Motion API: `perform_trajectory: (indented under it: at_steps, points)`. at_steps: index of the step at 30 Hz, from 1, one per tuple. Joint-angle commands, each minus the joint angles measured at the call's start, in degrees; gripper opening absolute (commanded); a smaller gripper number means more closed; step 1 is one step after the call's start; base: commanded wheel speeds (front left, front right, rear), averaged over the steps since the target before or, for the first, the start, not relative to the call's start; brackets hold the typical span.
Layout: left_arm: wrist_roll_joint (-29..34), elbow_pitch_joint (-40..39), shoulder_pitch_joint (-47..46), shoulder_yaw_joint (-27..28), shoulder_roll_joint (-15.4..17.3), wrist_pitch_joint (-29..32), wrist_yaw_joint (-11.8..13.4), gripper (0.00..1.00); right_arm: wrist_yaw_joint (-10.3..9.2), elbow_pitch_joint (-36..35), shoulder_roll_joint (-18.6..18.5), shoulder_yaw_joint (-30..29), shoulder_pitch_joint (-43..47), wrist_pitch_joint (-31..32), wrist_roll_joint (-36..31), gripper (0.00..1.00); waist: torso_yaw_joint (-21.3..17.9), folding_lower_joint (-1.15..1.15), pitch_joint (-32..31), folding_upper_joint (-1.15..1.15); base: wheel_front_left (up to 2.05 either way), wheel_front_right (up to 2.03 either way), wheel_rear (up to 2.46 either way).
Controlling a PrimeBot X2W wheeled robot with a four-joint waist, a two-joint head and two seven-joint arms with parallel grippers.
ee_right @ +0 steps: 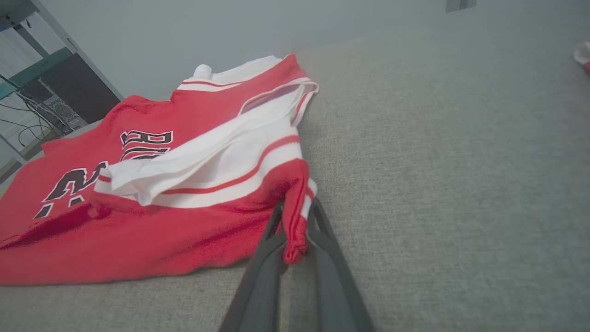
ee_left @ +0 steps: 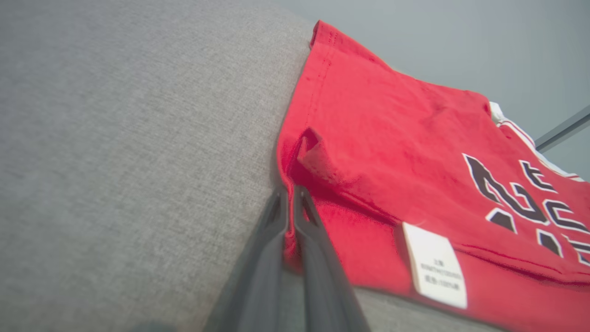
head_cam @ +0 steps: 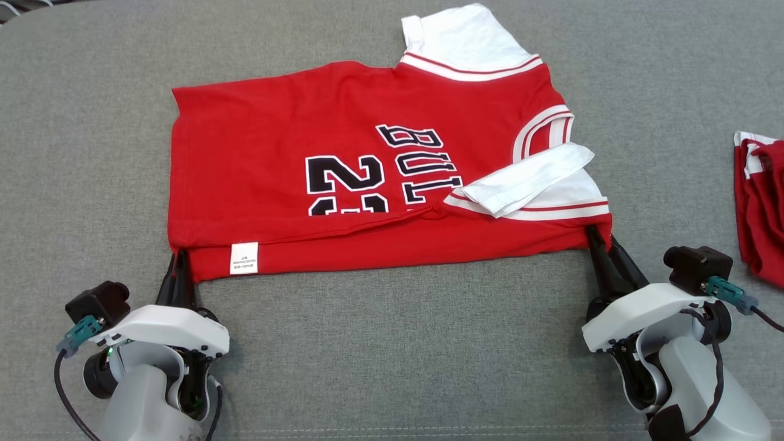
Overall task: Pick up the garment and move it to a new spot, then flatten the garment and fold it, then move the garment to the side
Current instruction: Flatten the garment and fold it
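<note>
I see the jersey (head_cam: pixel 343 153) flat on the grey counter (head_cam: pixel 398 343), mid head view, a touch toward 12 o'clock, near edge doubled over. My left gripper (head_cam: pixel 179 262) is pressed together, pinching its 7 o'clock corner. The right gripper (head_cam: pixel 599 240) pinches the 4 o'clock corner, below the white sleeve (head_cam: pixel 533 180). The tag (head_cam: pixel 244 258) is near the left gripper. A second red garment (head_cam: pixel 762 208) lies at 3 o'clock, well apart.

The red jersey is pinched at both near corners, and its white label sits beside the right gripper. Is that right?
No: the head view shows the white label beside the left gripper; the red jersey is pinched at both near corners.
</note>
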Motion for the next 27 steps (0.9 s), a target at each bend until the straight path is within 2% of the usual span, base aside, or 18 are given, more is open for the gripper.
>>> perform_trajectory:
  at_steps: [1,7,15,27]
  points:
    - [0.3,-1.2,1.1,1.5,1.2,0.1,-0.4,0.00,0.17,-1.5,-0.1,0.8,-0.1,-0.3,-0.6,0.00,0.1,0.00,-0.5,0.00,0.00,0.00,0.00]
    - [3.2,-2.9,3.9,4.1,1.2,0.1,0.2,0.00,0.17,-1.4,0.2,1.6,1.5,-0.3,-0.5,0.00,-0.6,0.00,-3.8,0.00,0.00,0.00,0.00]
    - [7.4,-2.9,6.9,7.4,1.5,0.1,1.5,0.00,0.17,-2.8,-0.1,5.5,5.8,-0.3,0.5,0.00,-2.0,0.00,-8.2,0.00,0.00,0.00,0.00]
    - [10.3,-1.5,9.3,11.8,1.8,0.1,2.9,0.00,0.17,-6.2,-1.4,9.4,11.2,-0.3,2.2,0.00,-4.3,0.00,-10.8,0.00,0.00,0.00,0.00]
